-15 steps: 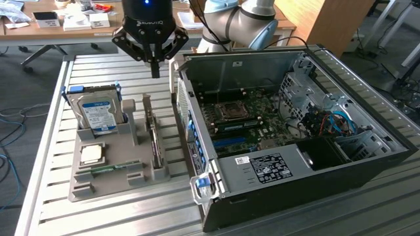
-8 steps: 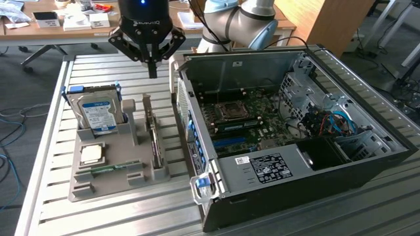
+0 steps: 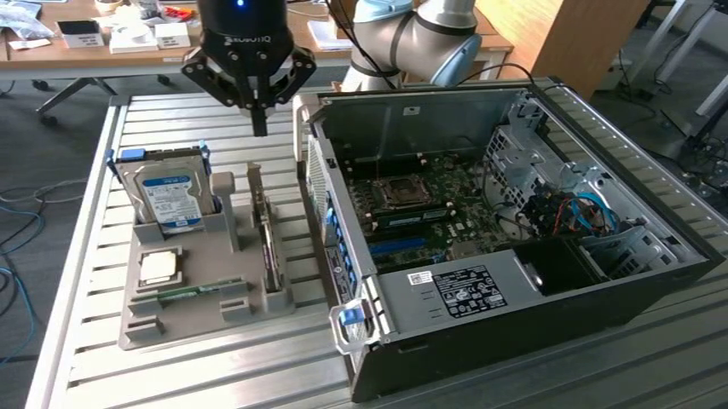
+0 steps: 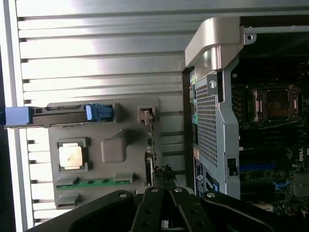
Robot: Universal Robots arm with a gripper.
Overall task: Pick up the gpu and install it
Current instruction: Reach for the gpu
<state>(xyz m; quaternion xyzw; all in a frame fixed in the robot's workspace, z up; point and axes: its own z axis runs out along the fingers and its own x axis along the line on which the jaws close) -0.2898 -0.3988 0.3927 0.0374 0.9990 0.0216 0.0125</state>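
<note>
The gpu stands on edge in a slot of the grey holder tray, a thin dark card with a metal bracket at its far end. In the wrist view the gpu appears edge-on as a narrow strip beside the computer case. My gripper hangs well above the far end of the tray, roughly in line with the card, fingers shut together and holding nothing. Its dark linkage and the gripper tips show in the wrist view just over the card's end.
The open computer case lies to the exterior view's right of the tray, motherboard exposed. On the tray are a hard drive with blue rails, a processor chip and a green memory stick. The slatted metal table carries everything.
</note>
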